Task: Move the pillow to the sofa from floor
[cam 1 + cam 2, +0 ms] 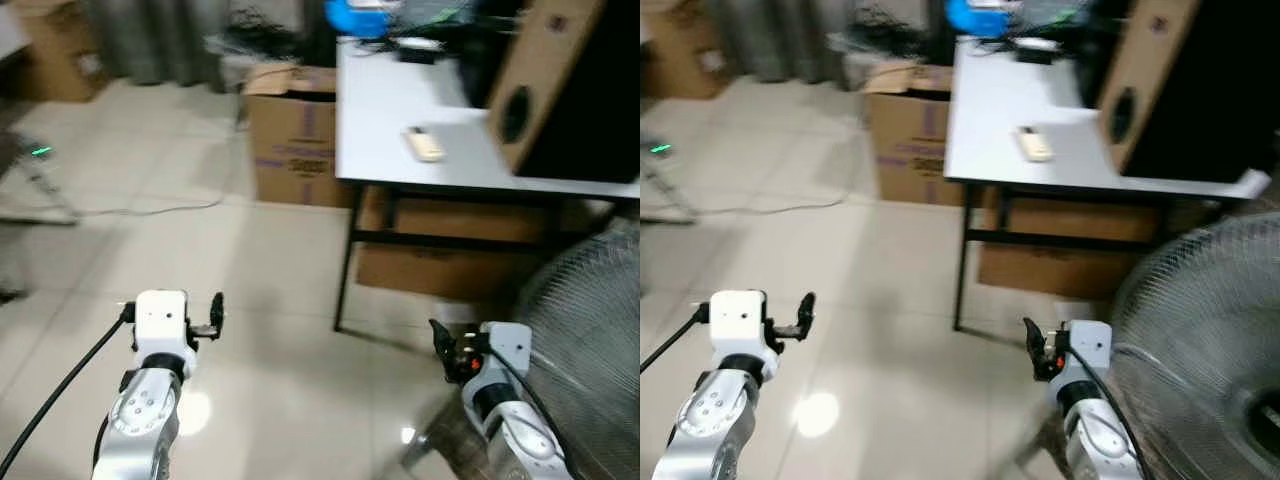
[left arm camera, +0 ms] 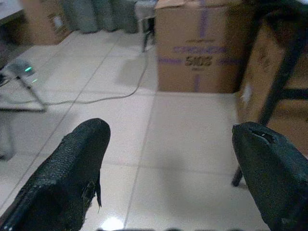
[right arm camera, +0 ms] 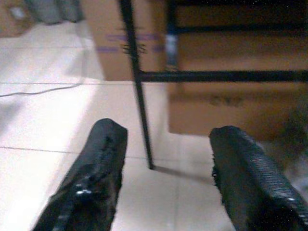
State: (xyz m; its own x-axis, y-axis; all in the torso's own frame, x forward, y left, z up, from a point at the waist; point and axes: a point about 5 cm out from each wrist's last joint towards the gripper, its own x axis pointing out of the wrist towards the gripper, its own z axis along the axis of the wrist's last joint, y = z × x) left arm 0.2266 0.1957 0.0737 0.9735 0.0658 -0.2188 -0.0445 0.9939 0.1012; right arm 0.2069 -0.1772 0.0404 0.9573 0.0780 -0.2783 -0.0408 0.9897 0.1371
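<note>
Tiled floor (image 1: 260,260) ahead, a white bench (image 1: 400,130) with a box (image 1: 295,135) beside it and a fan (image 1: 590,330) at right. No pillow or sofa among them. Left end effector (image 2: 168,159) and right end effector (image 3: 166,163) hang wide open, empty. A pillow should be soft and light; pinch a corner or edge.

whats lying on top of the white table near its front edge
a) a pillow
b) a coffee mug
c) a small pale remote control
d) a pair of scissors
c) A small pale remote control lies flat on the white table, beside the tilted brown speaker box.
</note>
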